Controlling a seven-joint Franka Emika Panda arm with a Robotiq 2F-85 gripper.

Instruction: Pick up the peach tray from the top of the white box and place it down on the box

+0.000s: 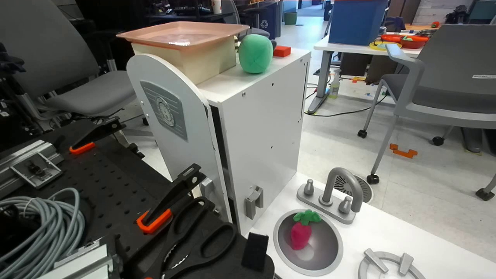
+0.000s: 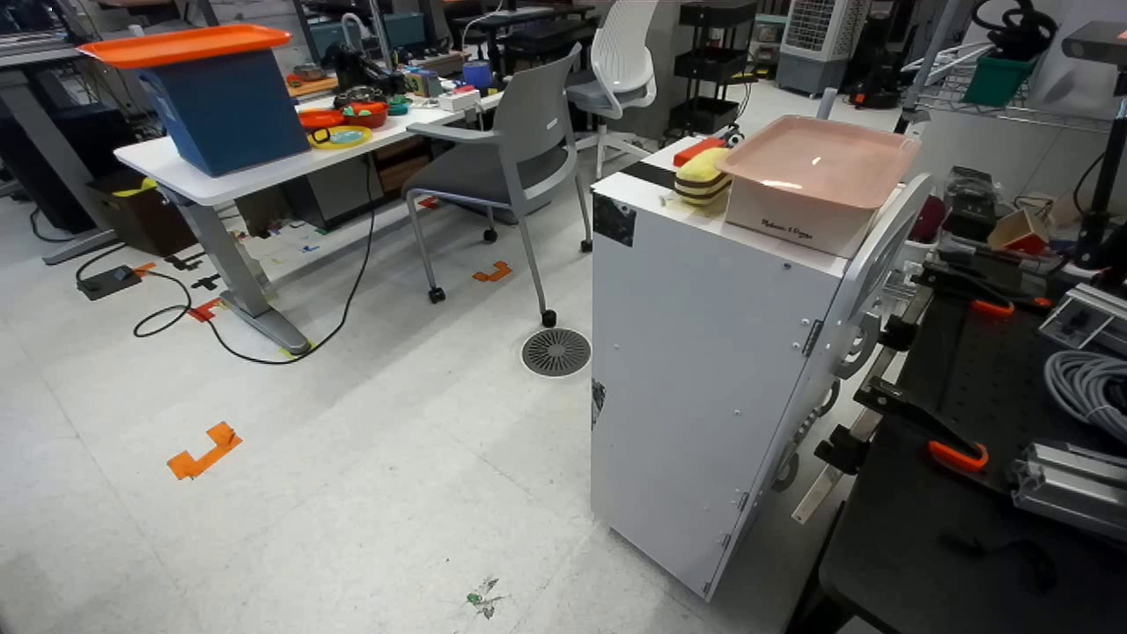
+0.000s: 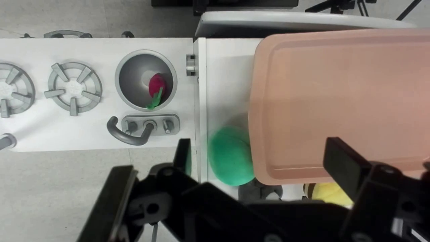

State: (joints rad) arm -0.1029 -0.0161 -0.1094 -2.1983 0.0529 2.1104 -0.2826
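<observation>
The peach tray [image 1: 217, 31] lies flat on a cream carton [image 1: 211, 58], which stands on top of the tall white box [image 1: 267, 124]. Seen from the opposite side in an exterior view, the tray [image 2: 819, 163] again covers the carton, on the white box [image 2: 696, 370]. My gripper [image 3: 259, 148] shows in the wrist view, its fingers wide apart and nothing held between them. From above, the right finger overlaps the tray [image 3: 346, 101] and the left one appears outside the white box's edge; the height between them cannot be judged.
A green round plush [image 3: 230, 156] sits against the tray's near side. Close by are a grey plush [image 3: 252, 191], a yellow striped plush [image 2: 702, 176] and a red block [image 1: 282, 51]. Below the box top, a faucet [image 1: 345, 190] rises beside a sink [image 1: 335, 252] with a pink radish [image 1: 300, 236].
</observation>
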